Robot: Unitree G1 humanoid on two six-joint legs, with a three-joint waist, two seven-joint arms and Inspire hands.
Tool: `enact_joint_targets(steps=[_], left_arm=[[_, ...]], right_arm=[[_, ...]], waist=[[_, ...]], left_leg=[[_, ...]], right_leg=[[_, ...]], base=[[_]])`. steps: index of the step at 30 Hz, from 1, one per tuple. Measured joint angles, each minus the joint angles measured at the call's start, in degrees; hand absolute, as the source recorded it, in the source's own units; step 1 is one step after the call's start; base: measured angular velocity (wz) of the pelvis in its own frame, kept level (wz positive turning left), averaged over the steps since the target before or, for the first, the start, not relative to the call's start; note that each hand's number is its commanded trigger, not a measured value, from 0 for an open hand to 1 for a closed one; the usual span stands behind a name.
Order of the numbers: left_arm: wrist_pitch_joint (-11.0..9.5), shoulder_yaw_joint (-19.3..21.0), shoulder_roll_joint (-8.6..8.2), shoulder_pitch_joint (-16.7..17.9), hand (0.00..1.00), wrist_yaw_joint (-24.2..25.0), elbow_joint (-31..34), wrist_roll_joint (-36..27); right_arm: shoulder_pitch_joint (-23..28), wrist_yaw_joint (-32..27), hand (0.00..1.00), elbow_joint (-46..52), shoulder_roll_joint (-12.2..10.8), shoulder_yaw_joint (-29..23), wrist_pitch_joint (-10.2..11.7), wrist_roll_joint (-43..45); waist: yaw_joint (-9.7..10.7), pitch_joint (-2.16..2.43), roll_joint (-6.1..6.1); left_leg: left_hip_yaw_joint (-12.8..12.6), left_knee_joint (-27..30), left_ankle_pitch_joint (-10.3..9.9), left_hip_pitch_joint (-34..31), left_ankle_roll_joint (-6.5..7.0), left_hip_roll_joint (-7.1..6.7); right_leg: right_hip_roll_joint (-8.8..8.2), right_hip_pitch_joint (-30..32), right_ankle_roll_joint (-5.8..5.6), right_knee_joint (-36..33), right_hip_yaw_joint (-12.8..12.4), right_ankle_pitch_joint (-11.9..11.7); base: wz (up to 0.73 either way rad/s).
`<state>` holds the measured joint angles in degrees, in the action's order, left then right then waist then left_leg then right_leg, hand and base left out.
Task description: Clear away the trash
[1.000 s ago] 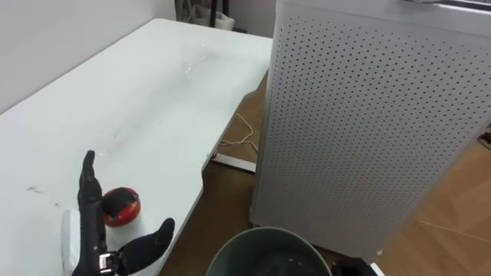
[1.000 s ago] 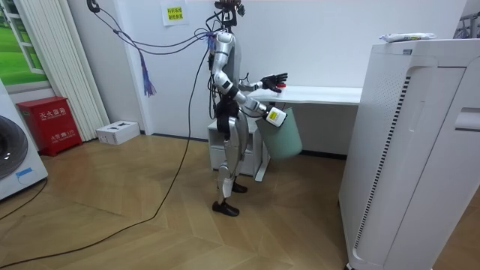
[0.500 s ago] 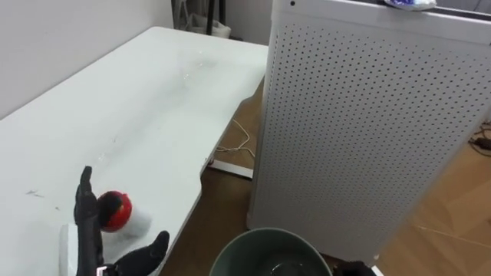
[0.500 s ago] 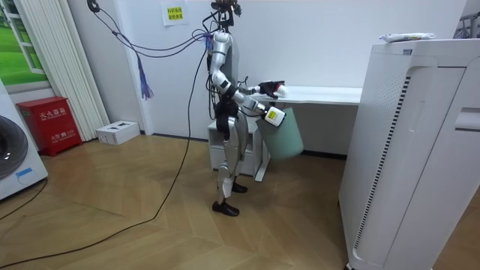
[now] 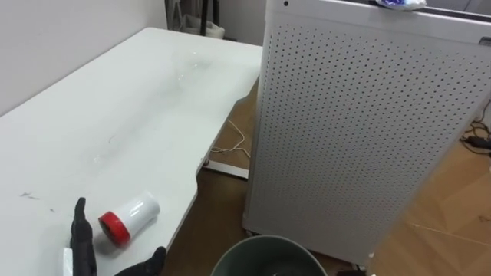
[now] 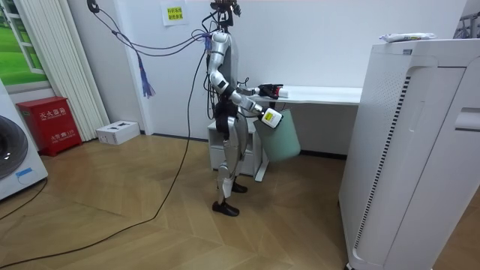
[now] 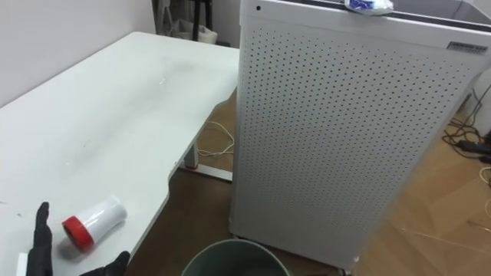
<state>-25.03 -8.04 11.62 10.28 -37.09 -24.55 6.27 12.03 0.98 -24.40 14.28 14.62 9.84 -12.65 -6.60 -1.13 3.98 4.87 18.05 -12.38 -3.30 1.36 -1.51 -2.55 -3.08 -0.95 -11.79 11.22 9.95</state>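
Your left hand [image 5: 80, 239] sits at the lower left of the frame, spread wide with fingers straight and thumb out, holding nothing. The bottle [image 5: 130, 216] — white, with a red cap — lies on its side on the table [image 5: 115, 107] just above the hand, in the gap between fingers and thumb, cap end toward the lower left.

I judge the step in hand to be the grasp. Bring the palm forward over the white body rather than the cap, and close only once fingers and thumb are on opposite sides. It is round and will likely roll toward the table's edge if nudged from one side. The bin [image 5: 261, 241] is held up at the bottom centre, below that edge, so the carry should be short.

In the room view your right hand [image 6: 271, 115] is at the bin's rim, and its fingers grip it. The left palm is cut off by the bottom edge, so contact with the bottle is unclear. A pale wrapper [image 7: 368, 5] lies atop the perforated white cabinet [image 5: 360, 130] at the upper right — too cropped to identify.
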Motion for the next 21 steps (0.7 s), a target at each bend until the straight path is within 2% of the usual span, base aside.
enact_joint_targets(steps=[18,21], left_arm=[[0.1,0.0,0.03,-0.2,0.00,-1.6,-0.9,0.2],[0.1,0.0,0.11,-1.2,0.00,-1.3,-2.0,0.1]], right_arm=[[0.7,1.7,1.00,0.1,-0.5,0.0,-0.3,1.8],[0.6,1.8,1.00,0.1,-0.5,0.0,-0.7,1.7]], waist=[[0.3,-0.13,0.14],[0.3,-0.35,-0.27]], left_leg=[[-0.6,-0.4,0.0,1.0,0.00,0.15],[-0.2,-0.2,0.0,1.0,0.00,0.07]], right_leg=[[0.03,-0.7,0.00,0.0,-0.4,0.0],[0.03,-0.8,0.00,0.0,-0.4,0.0]], base=[[0.00],[0.01]])
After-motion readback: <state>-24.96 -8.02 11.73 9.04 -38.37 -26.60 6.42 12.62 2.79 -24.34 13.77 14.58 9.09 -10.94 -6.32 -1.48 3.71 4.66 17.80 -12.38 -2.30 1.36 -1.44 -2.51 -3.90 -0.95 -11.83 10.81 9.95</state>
